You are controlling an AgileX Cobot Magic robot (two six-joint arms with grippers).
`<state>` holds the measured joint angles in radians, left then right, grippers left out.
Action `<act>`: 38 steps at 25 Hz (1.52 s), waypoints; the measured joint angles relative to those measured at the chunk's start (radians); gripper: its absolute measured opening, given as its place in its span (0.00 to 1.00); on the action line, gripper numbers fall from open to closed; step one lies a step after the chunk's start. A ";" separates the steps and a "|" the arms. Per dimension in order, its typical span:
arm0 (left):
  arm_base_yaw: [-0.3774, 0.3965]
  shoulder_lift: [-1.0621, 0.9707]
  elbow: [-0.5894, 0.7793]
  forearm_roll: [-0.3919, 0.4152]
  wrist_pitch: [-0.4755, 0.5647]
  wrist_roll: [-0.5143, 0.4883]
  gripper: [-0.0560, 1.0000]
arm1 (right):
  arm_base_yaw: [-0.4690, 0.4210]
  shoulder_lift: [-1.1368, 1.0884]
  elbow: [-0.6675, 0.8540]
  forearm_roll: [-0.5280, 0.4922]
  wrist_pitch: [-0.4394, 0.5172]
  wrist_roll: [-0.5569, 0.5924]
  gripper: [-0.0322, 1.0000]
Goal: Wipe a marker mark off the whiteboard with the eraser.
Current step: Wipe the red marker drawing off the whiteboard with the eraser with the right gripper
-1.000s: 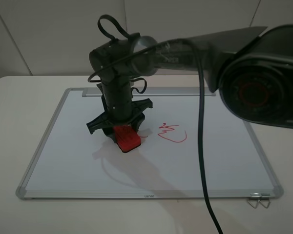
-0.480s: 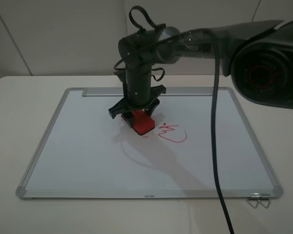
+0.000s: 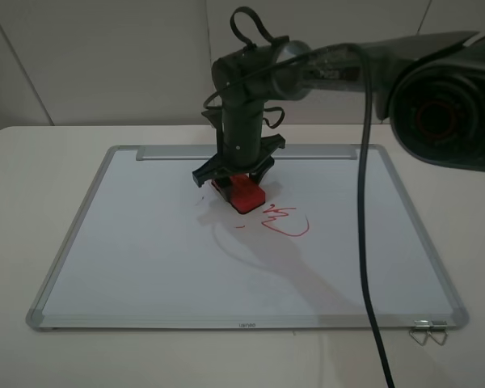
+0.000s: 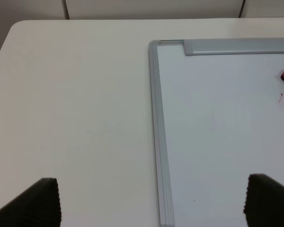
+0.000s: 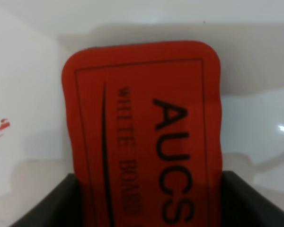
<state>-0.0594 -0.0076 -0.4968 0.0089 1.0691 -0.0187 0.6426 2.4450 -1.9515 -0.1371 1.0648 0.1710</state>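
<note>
The whiteboard (image 3: 145, 242) lies flat on the white table. My right gripper (image 3: 234, 179) points straight down over its far middle, shut on the red eraser (image 3: 244, 196), which is pressed on the board. The right wrist view shows the eraser (image 5: 142, 118) with its "AUCS" lettering between the two dark fingers (image 5: 61, 203). The zigzag marker mark still shows; a tiny red fleck (image 3: 241, 228) lies near the eraser, also seen as a fleck (image 5: 0, 127) beside it. My left gripper (image 4: 149, 201) hangs open short of the board's near left side, holding nothing.
A red squiggle over a bowl-shaped loop (image 3: 286, 221) sits just right of the eraser. The silver tray bar (image 3: 178, 152) runs along the far edge. A black cable (image 3: 364, 242) crosses the board's right side. Metal clips (image 3: 430, 331) lie at the near right corner.
My right gripper has swept the eraser from the board's left middle toward the far edge and to the right. It now stands close to the tray bar.
</note>
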 joint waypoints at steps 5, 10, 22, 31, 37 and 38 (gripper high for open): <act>0.000 0.000 0.000 0.000 0.000 0.000 0.79 | 0.031 0.002 0.000 -0.011 0.003 -0.050 0.51; 0.000 0.000 0.000 0.000 0.000 0.000 0.79 | 0.111 0.002 0.000 0.020 0.014 -0.074 0.51; 0.000 0.000 0.000 0.000 0.000 0.000 0.79 | 0.231 0.002 0.000 0.078 0.040 -0.078 0.51; 0.000 0.000 0.000 0.000 0.000 0.000 0.79 | 0.215 0.002 0.000 0.079 0.051 -0.081 0.51; 0.000 0.000 0.000 0.000 0.000 0.000 0.79 | 0.180 0.002 0.000 0.079 0.086 -0.081 0.51; 0.000 0.000 0.000 0.000 0.000 0.000 0.79 | 0.173 0.002 0.000 0.078 0.093 -0.081 0.51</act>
<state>-0.0594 -0.0076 -0.4968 0.0089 1.0691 -0.0187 0.8155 2.4469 -1.9515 -0.0594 1.1574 0.0896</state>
